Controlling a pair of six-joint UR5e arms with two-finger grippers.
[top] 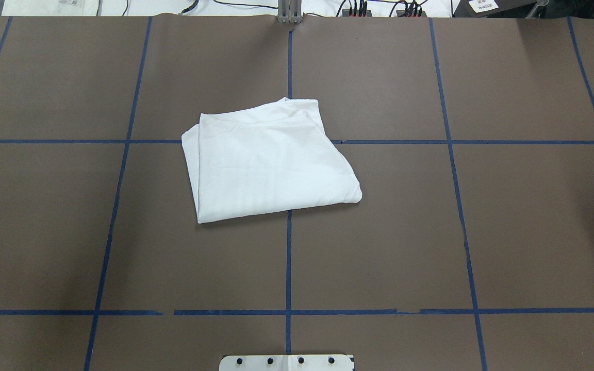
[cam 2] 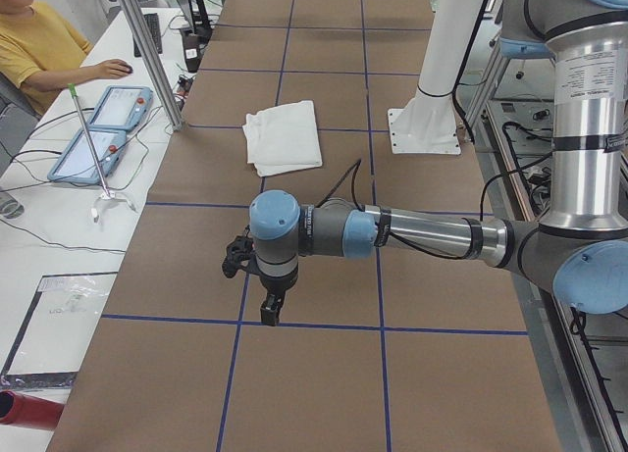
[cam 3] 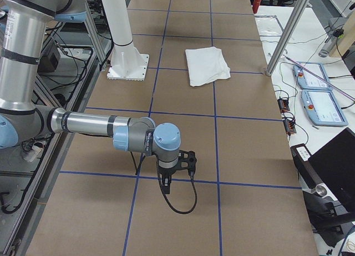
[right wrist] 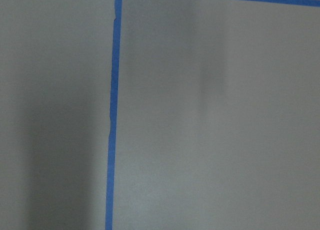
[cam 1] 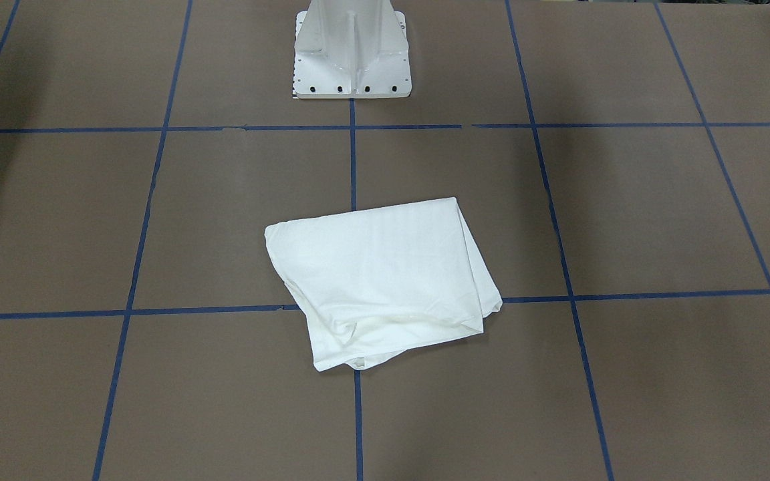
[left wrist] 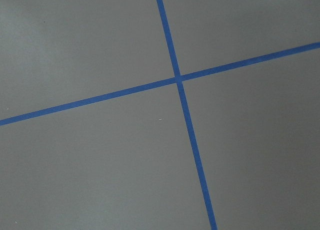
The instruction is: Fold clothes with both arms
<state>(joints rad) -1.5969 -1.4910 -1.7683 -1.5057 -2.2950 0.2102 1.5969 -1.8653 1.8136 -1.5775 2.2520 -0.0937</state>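
The white shirt (cam 1: 385, 280) lies folded into a rough rectangle near the middle of the brown table; it also shows in the overhead view (top: 266, 165) and both side views (cam 2: 283, 136) (cam 3: 206, 65). No printed text, collar or label shows. The left gripper (cam 2: 270, 310) hangs over the table's left end, far from the shirt, and shows only in the exterior left view. The right gripper (cam 3: 166, 186) hangs over the right end, seen only in the exterior right view. I cannot tell whether either is open or shut. Both wrist views show only bare table and blue tape.
The white pedestal base (cam 1: 351, 53) stands at the robot's edge of the table. Blue tape lines (top: 289, 257) grid the brown surface. An operator in yellow (cam 2: 39, 40) sits by teach pendants (cam 2: 108, 109) beyond the far edge. Metal posts (cam 3: 285, 39) stand there too.
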